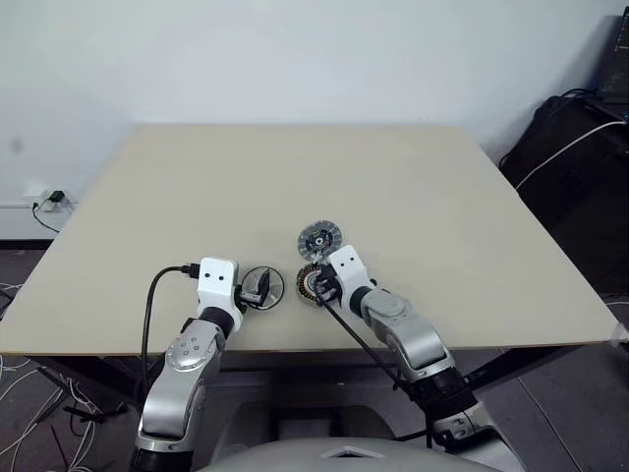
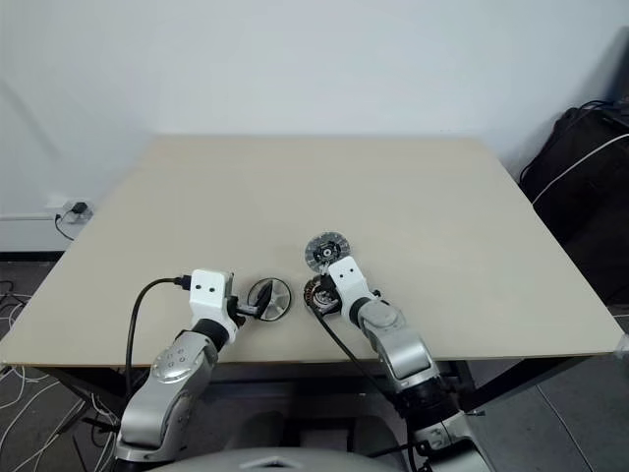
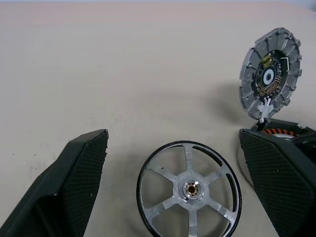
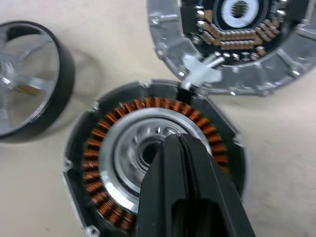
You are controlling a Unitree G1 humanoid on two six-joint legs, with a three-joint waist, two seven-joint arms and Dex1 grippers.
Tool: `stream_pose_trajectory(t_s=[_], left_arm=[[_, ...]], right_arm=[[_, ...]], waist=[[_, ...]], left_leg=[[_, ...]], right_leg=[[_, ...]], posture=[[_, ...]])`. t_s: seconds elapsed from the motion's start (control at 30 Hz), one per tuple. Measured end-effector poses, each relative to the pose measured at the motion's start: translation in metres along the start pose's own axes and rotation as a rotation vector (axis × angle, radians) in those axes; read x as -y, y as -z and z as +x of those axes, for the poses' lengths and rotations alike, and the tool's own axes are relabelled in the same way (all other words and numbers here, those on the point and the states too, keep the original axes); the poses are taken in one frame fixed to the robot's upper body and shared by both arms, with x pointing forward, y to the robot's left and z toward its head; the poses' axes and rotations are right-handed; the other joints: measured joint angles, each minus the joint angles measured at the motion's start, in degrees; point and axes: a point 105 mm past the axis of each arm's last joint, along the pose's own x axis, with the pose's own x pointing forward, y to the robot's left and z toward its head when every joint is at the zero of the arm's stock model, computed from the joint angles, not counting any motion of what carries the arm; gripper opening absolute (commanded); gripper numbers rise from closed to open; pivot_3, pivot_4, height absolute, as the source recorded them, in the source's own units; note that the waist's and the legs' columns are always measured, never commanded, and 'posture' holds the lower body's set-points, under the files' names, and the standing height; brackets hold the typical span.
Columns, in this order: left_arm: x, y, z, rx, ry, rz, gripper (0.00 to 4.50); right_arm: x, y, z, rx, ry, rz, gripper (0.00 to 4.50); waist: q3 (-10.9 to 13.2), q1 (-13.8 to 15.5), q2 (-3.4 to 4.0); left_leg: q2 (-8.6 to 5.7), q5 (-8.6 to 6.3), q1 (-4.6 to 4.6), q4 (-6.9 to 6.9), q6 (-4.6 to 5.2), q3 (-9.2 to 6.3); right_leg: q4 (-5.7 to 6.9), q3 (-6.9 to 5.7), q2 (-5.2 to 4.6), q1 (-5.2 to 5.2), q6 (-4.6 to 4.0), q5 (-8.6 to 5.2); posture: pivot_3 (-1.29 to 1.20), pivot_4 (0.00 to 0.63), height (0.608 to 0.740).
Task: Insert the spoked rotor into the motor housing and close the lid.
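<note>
left gripper [image 3: 173, 163] spread wide around the spoked rotor [image 3: 189, 189] on the table [image 1: 295, 187]; right gripper [image 4: 173, 143] pinched shut above the motor housing [image 4: 153, 163], the lid [image 1: 319, 238] at twelve o'clock

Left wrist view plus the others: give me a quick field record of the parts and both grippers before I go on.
rotor: six-spoke wheel with a dark rim, flat on the table, not yet inserted
housing: copper windings exposed, right of the rotor
lid: ribbed disc with a circuit board, open at the housing's far edge, a white piece bridging the two
left gripper: open, fingers flanking the rotor, gaps on both sides
right gripper: shut, tips over the housing's centre, contact unclear
</note>
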Motion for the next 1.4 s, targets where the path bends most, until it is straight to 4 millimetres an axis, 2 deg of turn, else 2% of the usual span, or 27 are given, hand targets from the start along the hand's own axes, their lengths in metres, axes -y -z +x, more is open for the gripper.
stream_pose_trajectory(t_s=[0.2,0.37,0.47,0.63,0.77,0.97,1.03,1.13,1.27,1.4], left_arm=[[0.001,0.001,0.0,-0.003,0.001,-0.006,4.5],[0.001,0.002,0.001,-0.004,0.004,-0.008,4.5],[0.002,0.002,0.001,-0.005,0.004,-0.009,4.5],[0.002,0.002,0.001,-0.006,0.005,-0.009,4.5],[0.001,0.004,0.0,-0.015,0.001,-0.008,4.5],[0.0,0.005,-0.001,-0.02,0.002,-0.002,4.5],[0.0,0.005,-0.001,-0.02,0.002,-0.001,4.5],[0.0,0.005,0.0,-0.018,0.003,-0.001,4.5],[-0.001,0.003,0.0,-0.006,-0.014,-0.019,4.5],[-0.028,-0.003,0.0,0.046,-0.207,-0.105,4.5]], right_arm=[[0.003,-0.003,-0.002,0.014,0.007,0.015,0.04],[-0.006,-0.037,-0.005,0.131,-0.013,0.003,0.04],[-0.013,-0.045,-0.006,0.157,-0.029,-0.002,0.04],[-0.02,-0.028,-0.002,0.101,-0.055,-0.003,0.04],[-0.02,0.001,0.001,0.011,-0.058,0.001,0.04],[-0.019,-0.001,0.0,0.021,-0.063,0.02,0.04],[-0.018,-0.006,-0.001,0.044,-0.062,0.031,0.04],[-0.015,-0.028,-0.006,0.127,-0.054,0.036,0.04],[-0.001,-0.054,-0.014,0.216,-0.004,0.023,0.04],[0.008,-0.059,-0.02,0.235,0.025,0.007,0.04]], waist=[[-0.03,0.01,-0.03],[-0.02,-0.12,-0.03],[-0.03,0.05,-0.04],[-0.03,0.09,-0.04],[-0.06,-0.01,0.0],[-0.12,-0.24,-0.02],[-0.1,-0.22,-0.01],[-0.1,-0.17,-0.01],[-0.1,-0.03,-0.01],[-0.1,0.33,-0.03]], left_leg=[[0.01,0.0,-0.01,0.01,0.0,0.0],[0.01,0.0,-0.02,-0.01,0.0,0.0],[0.01,0.0,-0.03,-0.01,0.0,0.0],[-0.01,-0.01,-0.03,-0.01,0.01,0.02],[-0.01,-0.01,-0.01,-0.02,0.01,0.01],[0.03,-0.01,0.0,-0.02,0.01,0.01],[0.02,-0.01,-0.02,-0.02,0.01,0.01],[0.02,-0.02,-0.04,-0.02,0.01,0.01],[0.01,-0.02,-0.04,-0.03,0.01,0.01],[0.0,-0.02,-0.04,-0.03,0.03,0.02]], right_leg=[[0.01,0.0,-0.01,-0.01,0.12,-0.04],[0.0,0.0,0.0,-0.05,0.11,-0.03],[-0.02,-0.01,0.0,-0.05,0.0,0.02],[-0.04,0.0,-0.04,-0.03,0.0,0.02],[-0.02,0.0,-0.05,-0.03,0.0,0.02],[-0.01,-0.04,-0.08,-0.03,0.25,-0.12],[-0.02,-0.04,-0.1,-0.05,0.24,-0.12],[-0.02,-0.04,-0.1,-0.07,0.22,-0.11],[-0.04,-0.04,-0.1,-0.07,0.06,-0.01],[-0.04,-0.06,-0.1,-0.07,0.05,0.0]], posture=[[0.0,0.0,0.74],[0.0,0.0,0.74],[0.0,0.0,0.74],[0.0,0.0,0.74],[0.0,0.0,0.74],[0.0,0.0,0.74],[0.0,0.0,0.74],[0.0,0.0,0.74],[0.0,0.0,0.74],[0.0,0.0,0.74]])
